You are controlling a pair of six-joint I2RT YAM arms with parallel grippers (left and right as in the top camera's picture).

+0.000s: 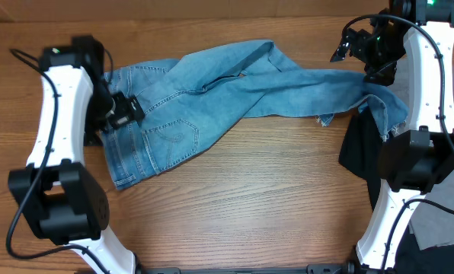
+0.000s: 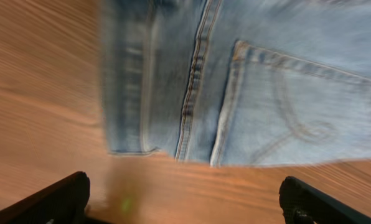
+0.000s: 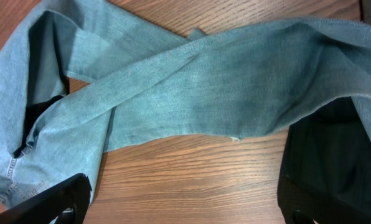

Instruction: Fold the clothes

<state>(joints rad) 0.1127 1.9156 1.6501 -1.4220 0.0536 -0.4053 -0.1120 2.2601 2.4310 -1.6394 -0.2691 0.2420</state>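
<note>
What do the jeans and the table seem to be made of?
The jeans look like faded light blue denim, matte: tan topstitching, a stitched pocket and frayed hems show. The table is probably wood or wood-look laminate, smooth: brown grain lines run along it.

No legible text anywhere.

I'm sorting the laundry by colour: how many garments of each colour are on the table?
Light blue: 1, the jeans
Black: 1, the black garment
Grey: 1, the grey garment, partly hidden by the right arm
Total: 3
</note>
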